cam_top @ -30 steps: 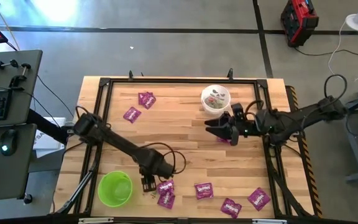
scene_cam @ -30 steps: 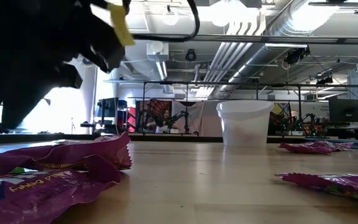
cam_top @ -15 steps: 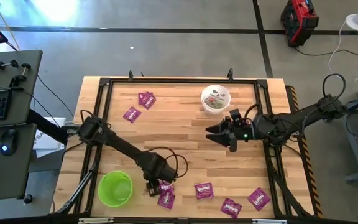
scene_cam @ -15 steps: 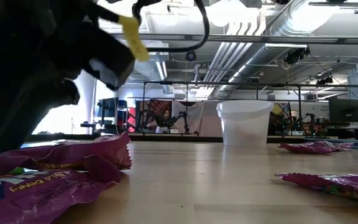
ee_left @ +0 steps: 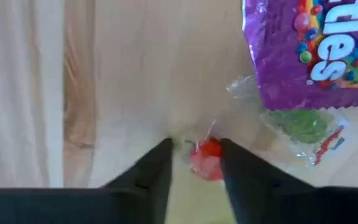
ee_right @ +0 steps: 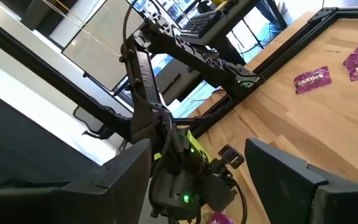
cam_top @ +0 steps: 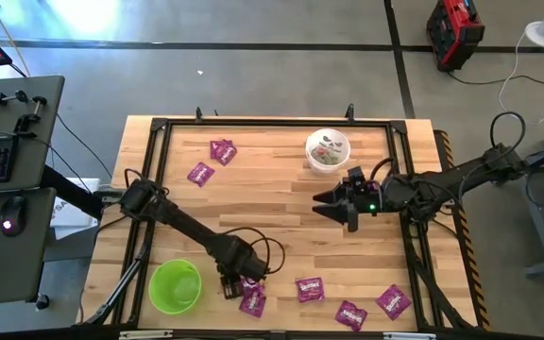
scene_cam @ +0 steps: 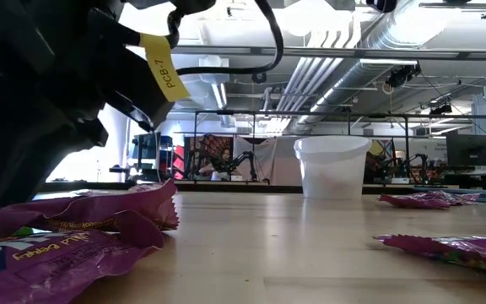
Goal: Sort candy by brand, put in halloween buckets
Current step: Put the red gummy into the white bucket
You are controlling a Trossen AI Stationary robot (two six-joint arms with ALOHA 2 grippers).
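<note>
Sorting in progress, early to middle stage. The white bucket (cam_top: 328,150) is standing at the far side of the counter (cam_top: 281,194), right of centre, and is already holding several small clear-wrapped sweets. The lime green bucket (cam_top: 175,286) is sitting at the near left corner and, from above, is appearing empty.

Skittles packets are lying unsorted in two groups: three at the far left (cam_top: 212,161) and five along the near edge, from one (cam_top: 251,298) just right of the green bucket to one (cam_top: 394,301) at the near right. None of them is showing inside either bucket, so most of the packet sorting is probably lying ahead.

The left gripper (ee_left: 194,155) is working low over the counter between the green bucket and the nearest packets. Its jaws are standing partly open on either side of a red clear-wrapped sweet (ee_left: 206,158); whether they are already pinching it cannot be told. A green wrapped sweet (ee_left: 301,125) is lying just beside, partly tucked under the edge of a Skittles packet (ee_left: 309,50).

The right gripper (cam_top: 331,202) is waiting in mid-counter, near the white bucket, its jaws spread wide and gripping nothing.

At least these two loose sweets, and all eight visible packets, are awaiting their buckets.
</note>
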